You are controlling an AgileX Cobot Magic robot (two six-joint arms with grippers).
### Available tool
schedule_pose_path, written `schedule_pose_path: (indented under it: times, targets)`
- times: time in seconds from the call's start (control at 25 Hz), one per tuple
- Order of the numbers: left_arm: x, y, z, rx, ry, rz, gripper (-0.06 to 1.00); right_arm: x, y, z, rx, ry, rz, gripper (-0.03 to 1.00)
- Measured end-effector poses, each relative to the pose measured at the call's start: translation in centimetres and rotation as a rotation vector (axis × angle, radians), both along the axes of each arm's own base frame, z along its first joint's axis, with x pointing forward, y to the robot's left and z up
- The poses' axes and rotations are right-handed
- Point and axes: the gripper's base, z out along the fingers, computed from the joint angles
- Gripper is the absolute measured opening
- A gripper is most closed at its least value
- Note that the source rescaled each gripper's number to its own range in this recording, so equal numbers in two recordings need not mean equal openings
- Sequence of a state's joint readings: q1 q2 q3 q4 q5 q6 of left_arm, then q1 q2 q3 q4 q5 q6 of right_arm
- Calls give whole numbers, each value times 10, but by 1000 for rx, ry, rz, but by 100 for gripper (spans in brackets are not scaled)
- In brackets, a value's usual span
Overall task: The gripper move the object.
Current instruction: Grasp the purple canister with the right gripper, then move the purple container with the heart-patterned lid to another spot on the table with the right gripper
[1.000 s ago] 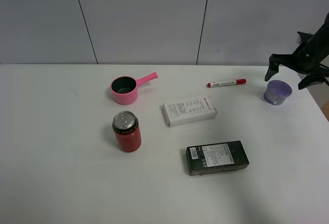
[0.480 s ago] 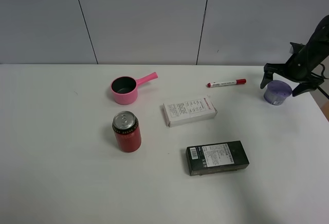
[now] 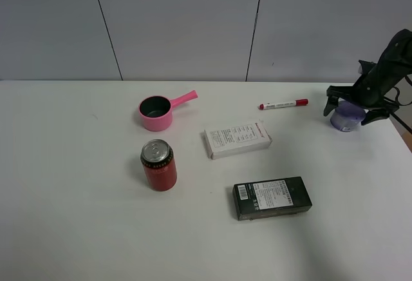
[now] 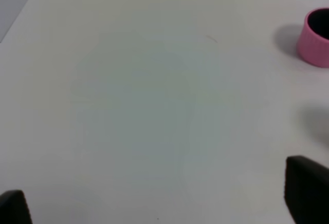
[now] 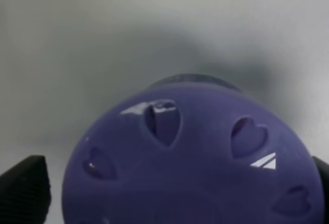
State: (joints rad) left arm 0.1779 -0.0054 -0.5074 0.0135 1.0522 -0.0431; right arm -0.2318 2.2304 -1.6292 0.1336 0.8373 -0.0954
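The object, a small lavender-purple container (image 3: 344, 122), stands at the far right of the table. My right gripper (image 3: 353, 109) has come down over it, with one black finger on each side, open. In the right wrist view the container's purple lid (image 5: 195, 157) with heart-shaped holes fills about the lower half of the picture. The two fingertips (image 5: 23, 188) sit at the picture's edges, with a small gap to the container. My left gripper (image 4: 159, 206) is open and empty over bare table; it does not show in the exterior high view.
A red marker (image 3: 283, 104) lies left of the container. A white box (image 3: 237, 139), a black box (image 3: 271, 198), a red can (image 3: 158, 164) and a pink pot (image 3: 156, 112) are spread over the table's middle. The table's right edge is close to the container.
My right gripper has moved down and a little left, from above and behind the purple container to straddling it. Nothing else has moved.
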Motion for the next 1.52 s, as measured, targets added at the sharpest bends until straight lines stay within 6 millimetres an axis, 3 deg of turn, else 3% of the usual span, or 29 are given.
schedule_pose_path:
  times: [0.04,0.16,0.44,0.64,0.8,0.92,1.24,1.4,1.52]
  targets:
    - [0,0,0,0,0,0,100,0,0,-1,0,1,0,59]
    - [0,0,0,0,0,0,100,0,0,-1,0,1,1,0]
    - [0,0,0,0,0,0,100,-8,0,13,-52,56,59,2]
    - [0,0,0,0,0,0,100,-15,20,62,-68,31,164,2]
    - [0,0,0,0,0,0,100,-20,66,102,-100,-42,353,2]
    - [0,0,0,0,0,0,100,-22,108,117,-77,-94,461,2]
    - [0,0,0,0,0,0,100,-13,220,137,-51,-205,701,2]
    - [0,0,0,0,0,0,100,-1,260,141,-38,-223,777,2]
    - [0,0,0,0,0,0,100,11,284,128,-28,-199,811,2]
